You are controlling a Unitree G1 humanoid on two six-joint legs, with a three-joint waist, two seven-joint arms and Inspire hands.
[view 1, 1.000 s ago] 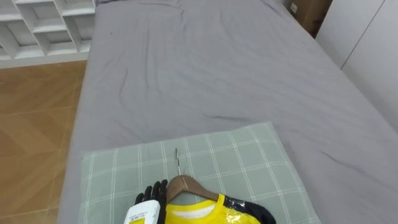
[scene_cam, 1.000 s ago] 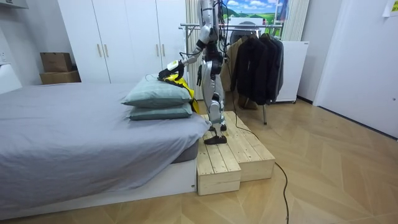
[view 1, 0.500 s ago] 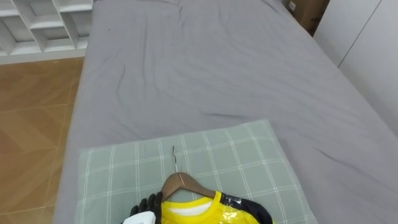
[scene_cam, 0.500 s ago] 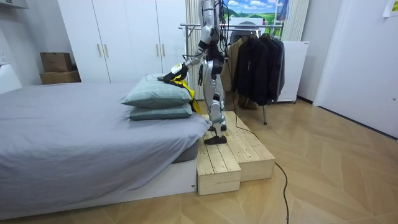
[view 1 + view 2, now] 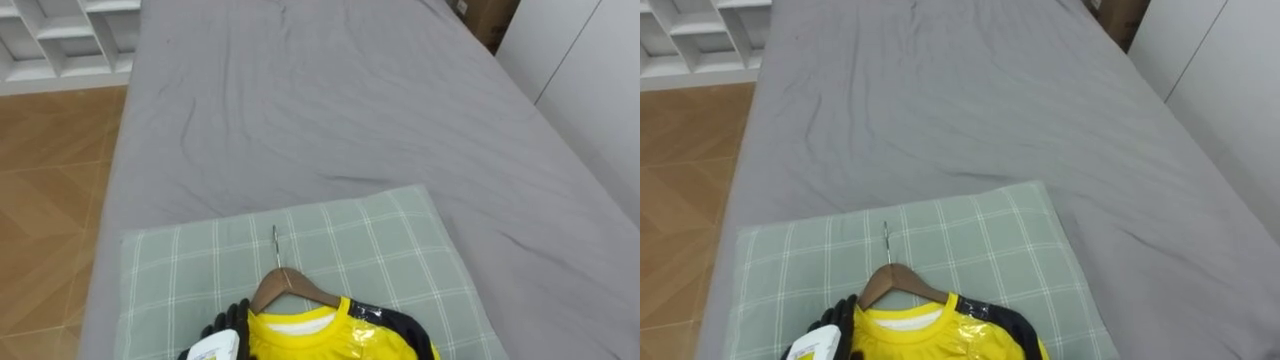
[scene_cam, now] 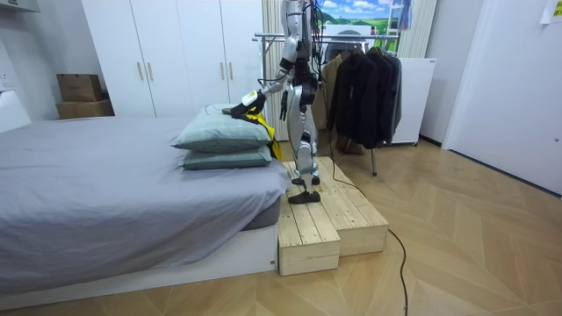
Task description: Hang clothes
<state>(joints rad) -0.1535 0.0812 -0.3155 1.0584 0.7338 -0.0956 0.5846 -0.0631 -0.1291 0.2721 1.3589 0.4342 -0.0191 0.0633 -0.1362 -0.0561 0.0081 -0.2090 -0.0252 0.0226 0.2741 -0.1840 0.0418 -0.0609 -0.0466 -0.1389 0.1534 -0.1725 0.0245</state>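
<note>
A yellow garment (image 5: 310, 340) with dark trim hangs on a wooden hanger (image 5: 287, 286) whose metal hook (image 5: 276, 245) points away from me. It sits over a green checked pillow (image 5: 380, 250) at the foot of the grey bed (image 5: 300, 100). My left hand (image 5: 225, 328) is at the hanger's left shoulder, its dark fingers open beside the hanger and the garment's edge. In the room view I stand on a wooden platform (image 6: 325, 219) beside the bed, one arm stretched out to the yellow garment (image 6: 255, 110) on the stacked pillows (image 6: 224, 136).
A clothes rack with dark coats (image 6: 360, 88) stands behind me. White open shelves (image 5: 60, 30) and wooden floor (image 5: 50, 200) lie to the bed's left. White wardrobes (image 6: 176, 53) line the far wall, with cardboard boxes (image 6: 83, 95) beside them.
The hanger with the garment is in about the same place on the pillow, with my left hand still on it. The eye view has shifted slightly.
</note>
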